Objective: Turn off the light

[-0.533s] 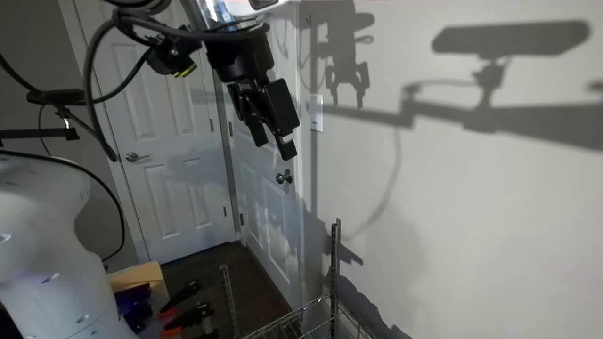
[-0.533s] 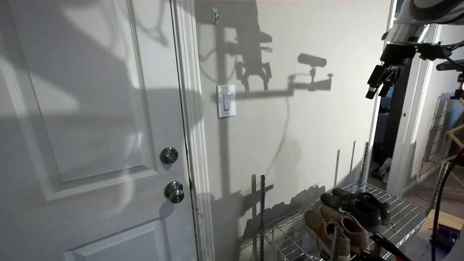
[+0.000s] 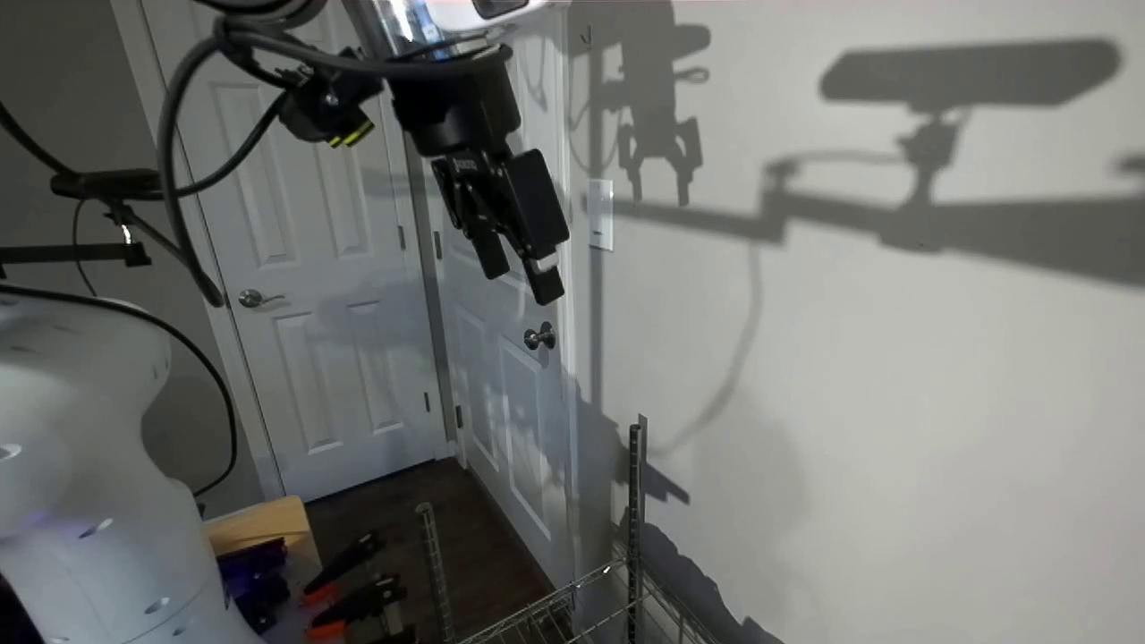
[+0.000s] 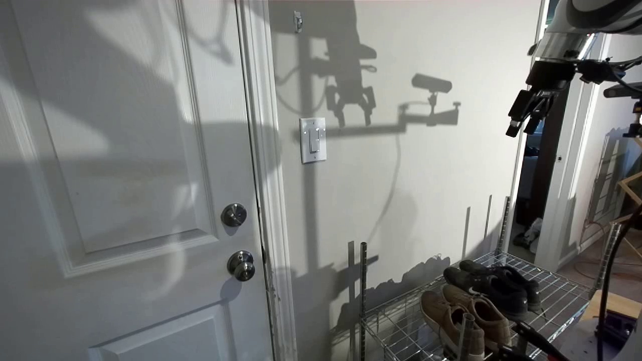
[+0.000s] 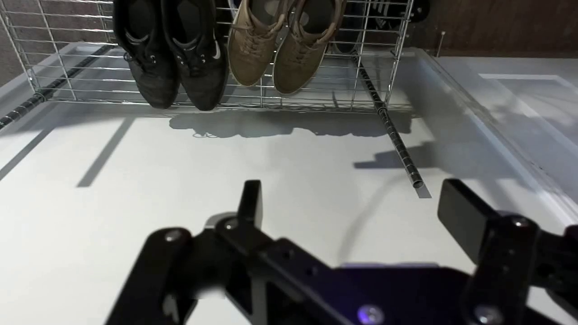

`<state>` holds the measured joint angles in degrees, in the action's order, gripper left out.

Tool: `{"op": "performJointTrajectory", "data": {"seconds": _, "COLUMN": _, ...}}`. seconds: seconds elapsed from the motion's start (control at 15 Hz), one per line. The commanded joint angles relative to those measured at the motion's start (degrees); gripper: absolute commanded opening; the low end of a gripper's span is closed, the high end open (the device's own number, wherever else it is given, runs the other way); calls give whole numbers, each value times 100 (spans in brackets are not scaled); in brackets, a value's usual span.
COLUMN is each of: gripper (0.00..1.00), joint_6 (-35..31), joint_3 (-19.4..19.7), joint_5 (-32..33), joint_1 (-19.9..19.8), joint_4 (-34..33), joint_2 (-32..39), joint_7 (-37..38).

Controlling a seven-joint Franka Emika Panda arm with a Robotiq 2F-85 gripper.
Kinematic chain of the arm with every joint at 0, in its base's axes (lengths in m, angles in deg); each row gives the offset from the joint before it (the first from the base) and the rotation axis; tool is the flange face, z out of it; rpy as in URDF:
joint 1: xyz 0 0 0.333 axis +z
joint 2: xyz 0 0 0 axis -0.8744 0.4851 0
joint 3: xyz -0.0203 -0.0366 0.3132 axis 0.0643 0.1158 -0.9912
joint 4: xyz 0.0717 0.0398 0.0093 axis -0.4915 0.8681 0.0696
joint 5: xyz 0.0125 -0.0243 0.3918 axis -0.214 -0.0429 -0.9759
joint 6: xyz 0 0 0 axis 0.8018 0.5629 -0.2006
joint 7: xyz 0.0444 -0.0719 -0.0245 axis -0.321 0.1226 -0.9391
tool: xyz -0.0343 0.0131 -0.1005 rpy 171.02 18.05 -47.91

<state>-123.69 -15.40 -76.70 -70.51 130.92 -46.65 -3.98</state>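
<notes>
By judgement, only the approach is being prepared: the white rectangular switch plate [image 4: 313,140], on which a narrow raised white paddle [image 4: 314,140] is being carried, is being seen on the pale grey wall [image 4: 441,165], just beside the white moulded frame [image 4: 270,165] of the white panelled door [image 4: 130,125], and no press is yet being given to it. In an exterior view the black two-fingered pincer [image 4: 521,129] is being held well apart from the switch plate and directed obliquely downward; in the wrist view its fingers [image 5: 460,216] are being shown spread, with nothing grasped between them. For the next move, a travel toward the switch plate is probably being required, with the fingers being brought together and turned to the wall, so that the paddle may be pressed. Which end must be pressed cannot be told.
</notes>
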Motion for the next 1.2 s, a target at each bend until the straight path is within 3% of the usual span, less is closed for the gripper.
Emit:
{"op": "performJointTrajectory", "data": {"seconds": 0.0, "gripper": 100, "joint_6": 15, "joint_3": -14, "joint_5": -16, "joint_1": -13, "joint_4": -16, "joint_2": 9, "joint_7": -9}}
{"op": "performJointTrajectory", "data": {"seconds": 0.67, "gripper": 100, "joint_6": -192, "joint_3": -31, "joint_5": -202, "joint_1": 189, "joint_4": 323, "joint_2": -258, "joint_7": -66}}
{"op": "performJointTrajectory", "data": {"seconds": 1.13, "gripper": 100, "joint_6": -501, "joint_3": -734, "joint_5": -722, "joint_1": 1097, "joint_4": 1053, "joint_2": -146, "joint_7": 30}}
